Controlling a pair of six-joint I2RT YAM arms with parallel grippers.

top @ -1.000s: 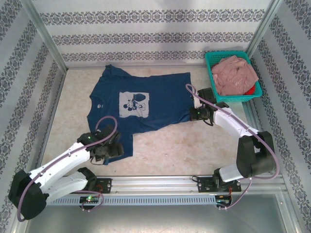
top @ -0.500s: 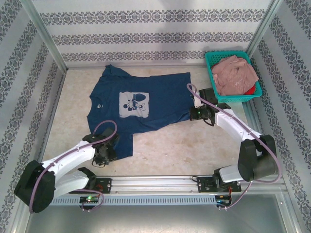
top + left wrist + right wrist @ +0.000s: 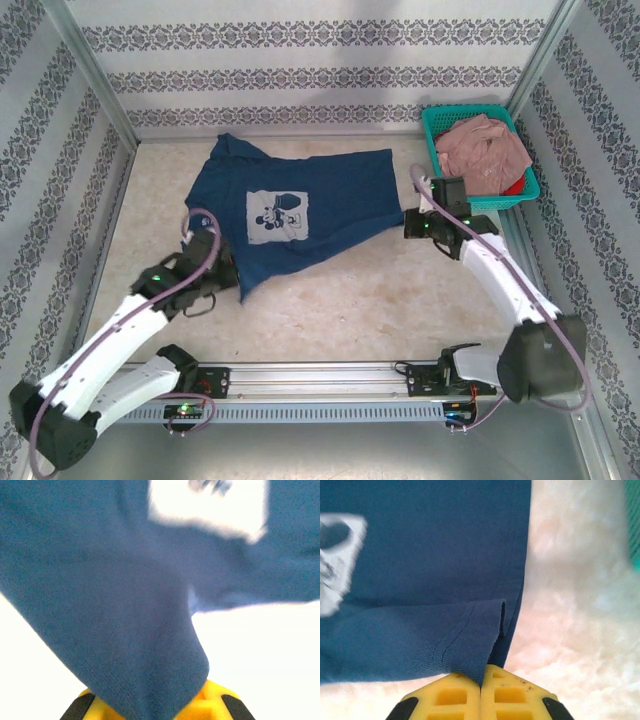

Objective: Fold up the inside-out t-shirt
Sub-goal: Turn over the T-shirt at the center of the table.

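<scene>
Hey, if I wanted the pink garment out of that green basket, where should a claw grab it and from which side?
Pinch the raised, bunched folds at the top of the pink garment, coming straight down from above. It lies heaped in the basket, whose walls probably block a side approach.

The t-shirt (image 3: 100,590) hides most of the left end effector (image 3: 157,710); its print (image 3: 210,505) is blurred.

left gripper (image 3: 222,272): newly clamped on t-shirt (image 3: 320,200) corner, raised | right gripper (image 3: 413,226): dragged hem toward basket (image 3: 430,140)
</scene>
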